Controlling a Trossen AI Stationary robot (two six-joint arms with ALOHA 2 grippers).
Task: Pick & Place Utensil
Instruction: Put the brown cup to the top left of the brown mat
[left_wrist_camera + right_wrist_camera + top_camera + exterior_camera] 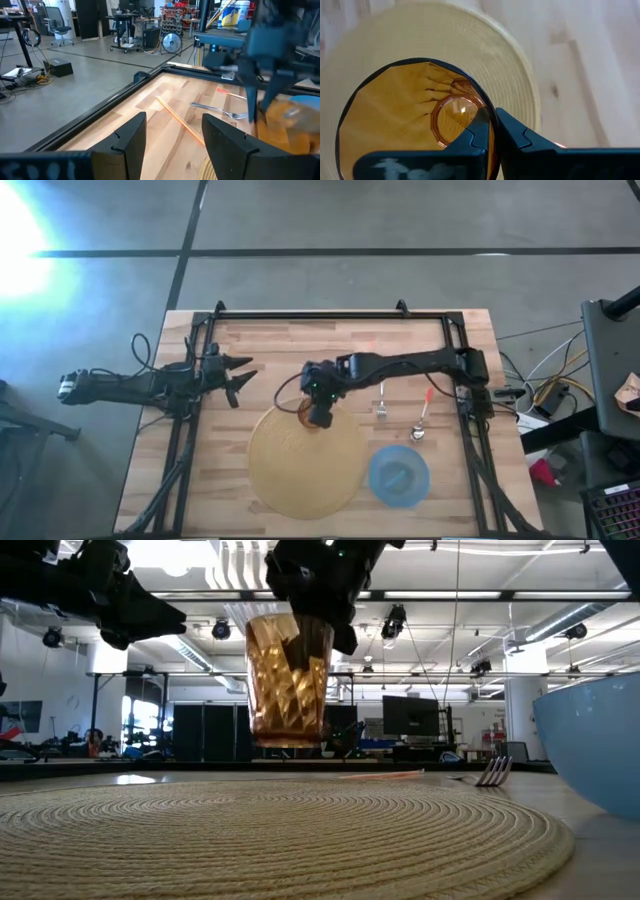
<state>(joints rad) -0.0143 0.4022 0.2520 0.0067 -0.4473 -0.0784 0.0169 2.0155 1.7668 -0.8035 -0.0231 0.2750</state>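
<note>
An amber faceted glass cup (288, 680) hangs a little above the round woven placemat (300, 470), over its far edge, with my right gripper (492, 112) shut on its rim. A fork (381, 405) and a spoon with an orange handle (423, 415) lie flat on the wooden table, right of the cup. My left gripper (240, 377) waits open and level at the table's left, holding nothing. My right gripper pinches the cup's rim (487, 106) with one finger (472, 137) inside the cup and the other (515, 137) outside its wall. The fingers slant down from above, from the table's right. The cup hangs nearly upright, mouth up, lifted clear of the placemat.
A blue bowl (399, 475) stands near the front right, just beside the placemat. A thin orange stick (177, 120) lies on the boards near the fork. A black frame (330, 315) runs along the table's far and side edges.
</note>
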